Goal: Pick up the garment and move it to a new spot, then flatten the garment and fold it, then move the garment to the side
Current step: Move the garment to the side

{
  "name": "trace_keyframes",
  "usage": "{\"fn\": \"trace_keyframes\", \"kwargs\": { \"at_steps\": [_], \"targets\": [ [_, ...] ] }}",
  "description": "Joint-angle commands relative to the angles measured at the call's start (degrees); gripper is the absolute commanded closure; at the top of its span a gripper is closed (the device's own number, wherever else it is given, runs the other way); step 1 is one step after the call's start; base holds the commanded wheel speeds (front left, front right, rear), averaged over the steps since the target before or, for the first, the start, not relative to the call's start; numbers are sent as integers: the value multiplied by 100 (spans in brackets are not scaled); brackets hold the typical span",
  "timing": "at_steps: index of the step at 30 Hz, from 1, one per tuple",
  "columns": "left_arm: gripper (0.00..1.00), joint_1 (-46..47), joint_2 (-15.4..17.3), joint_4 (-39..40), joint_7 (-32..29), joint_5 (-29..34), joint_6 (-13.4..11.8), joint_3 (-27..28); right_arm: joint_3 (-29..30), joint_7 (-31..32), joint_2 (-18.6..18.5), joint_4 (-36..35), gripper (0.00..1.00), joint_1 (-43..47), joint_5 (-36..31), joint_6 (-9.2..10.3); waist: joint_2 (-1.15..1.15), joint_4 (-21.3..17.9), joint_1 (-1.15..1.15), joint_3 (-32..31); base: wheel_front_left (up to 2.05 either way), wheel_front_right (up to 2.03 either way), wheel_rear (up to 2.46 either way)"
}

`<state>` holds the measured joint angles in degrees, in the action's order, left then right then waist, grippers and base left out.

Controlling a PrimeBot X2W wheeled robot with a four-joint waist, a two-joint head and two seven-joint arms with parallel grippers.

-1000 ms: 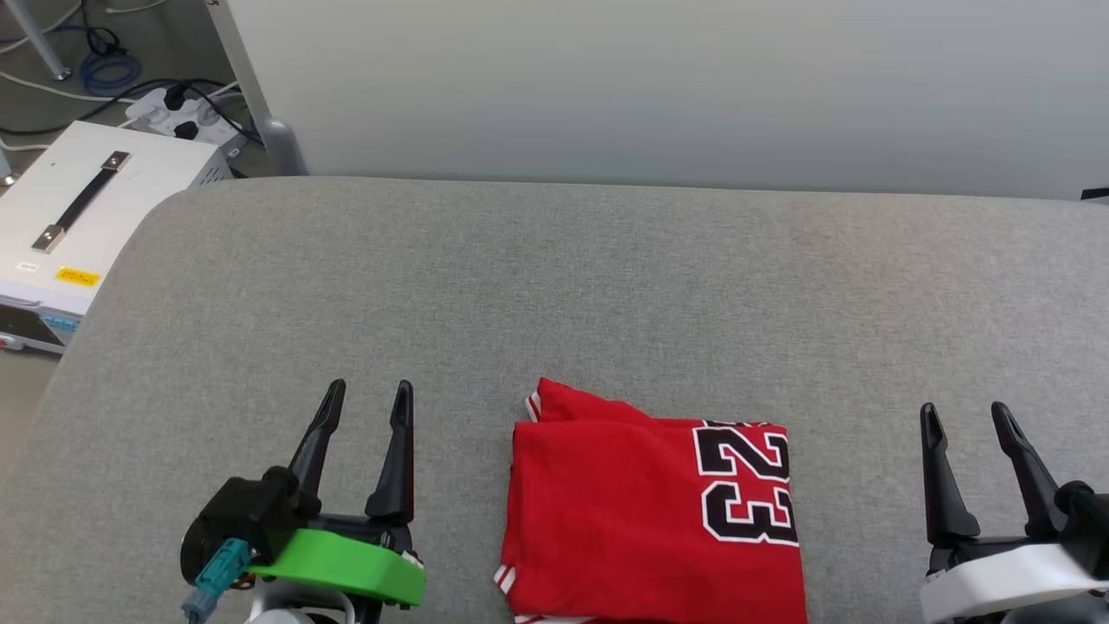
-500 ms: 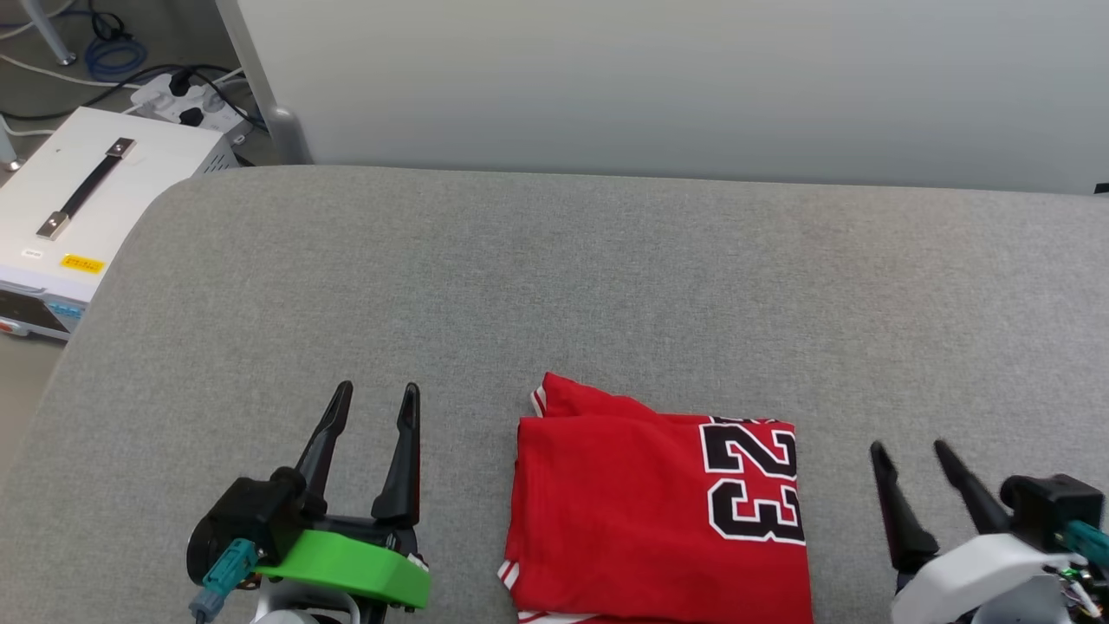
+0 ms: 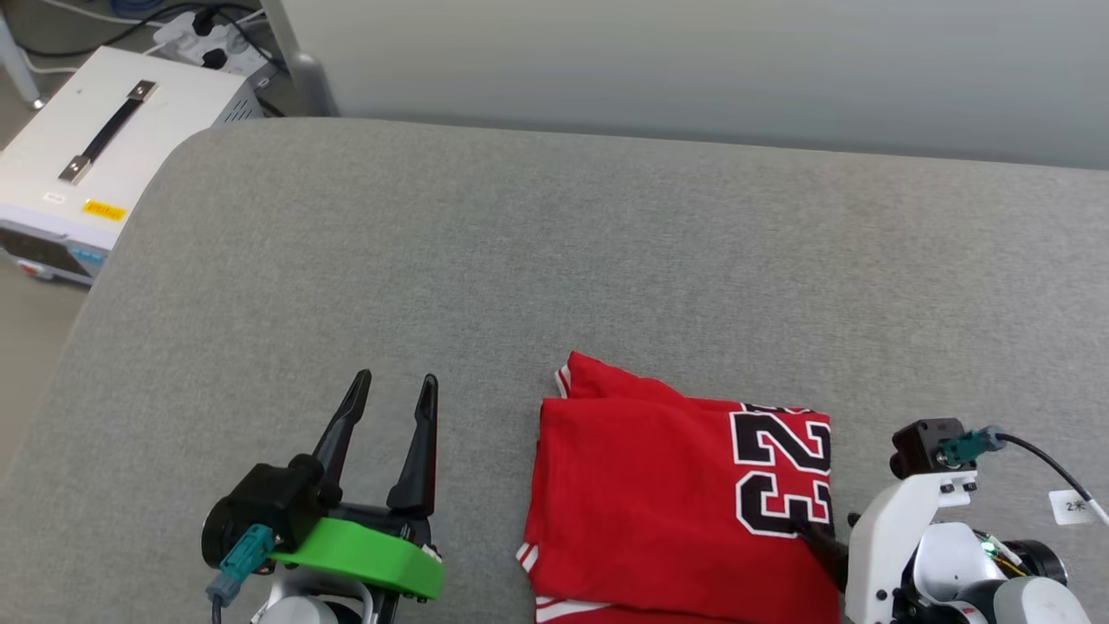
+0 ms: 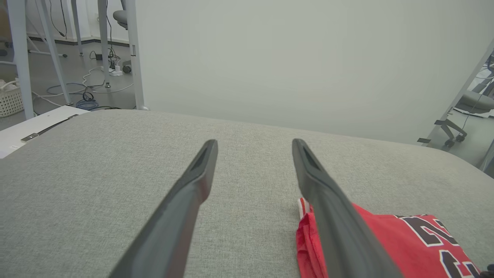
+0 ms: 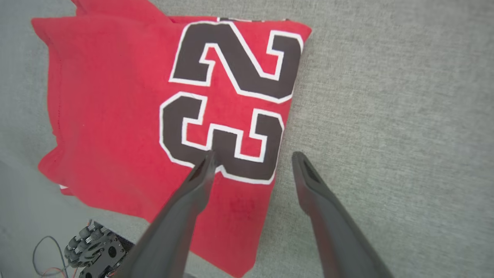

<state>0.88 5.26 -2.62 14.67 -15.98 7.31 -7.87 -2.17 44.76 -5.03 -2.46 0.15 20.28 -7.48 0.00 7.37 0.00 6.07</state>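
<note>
The right hand (image 5: 254, 156) is spread wide and holds nothing. It points down at the right edge of the shirt (image 5: 112, 116), one finger (image 5: 200, 175) over the black "3" and the other over bare bench (image 5: 386, 116); whether it touches the cloth I cannot tell. The left hand (image 3: 396, 379) is also wide open and empty, above the bench just left of the shirt. The red shirt lies folded in a rough rectangle near the bench's near edge, right of centre, its "23" on the right side. A white box (image 3: 95, 165) with a black handle sits beyond the far left corner.
</note>
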Motion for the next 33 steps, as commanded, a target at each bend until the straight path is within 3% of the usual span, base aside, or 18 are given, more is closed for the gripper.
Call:
{"fn": "trace_keyframes", "kwargs": {
  "at_steps": [1, 8, 14, 15, 16, 17, 24, 33],
  "targets": [
    [0, 120, 25, -7, 33, 59, 17, -10, 70, 108, 30, 76, 0, -102, -64, -1, 0, 130, 0, 114, 0, 0, 0],
    [0, 184, -18, 4, 33, 49, 17, -12, 297, 433, 193, 591, 0, -321, 73, -1, 0, 308, 0, 275, 0, 0, 0],
    [0, 253, -23, -11, 33, 47, 17, -70, -56, 519, 209, 1072, 0, -380, 55, -1, 0, 397, 0, 377, 0, 0, 0],
    [0, 258, -20, -15, 33, 50, 17, -68, -132, 532, 209, 1142, 51, -373, 44, -1, 0, 402, 0, 383, 0, 0, 0],
    [0, 260, -19, -20, 33, 54, 17, -67, -200, 532, 209, 1188, 58, -370, 29, -1, 0, 405, 0, 382, 0, 0, 0],
    [0, 261, -18, -26, 33, 58, 17, -65, -274, 515, 203, 1230, 100, -371, 0, -1, 0, 406, 0, 381, 0, 0, 0],
    [0, 238, -14, -89, 33, 68, 17, -81, -526, 242, -47, 1202, 100, -479, -111, -1, 0, 308, 0, 271, 0, 0, 0],
    [0, 128, 14, -165, 33, -5, 18, -306, -1365, -17, -1425, 523, 100, -691, -377, -1, 0, -268, 0, 88, 0, 0, 0]
  ]
}}
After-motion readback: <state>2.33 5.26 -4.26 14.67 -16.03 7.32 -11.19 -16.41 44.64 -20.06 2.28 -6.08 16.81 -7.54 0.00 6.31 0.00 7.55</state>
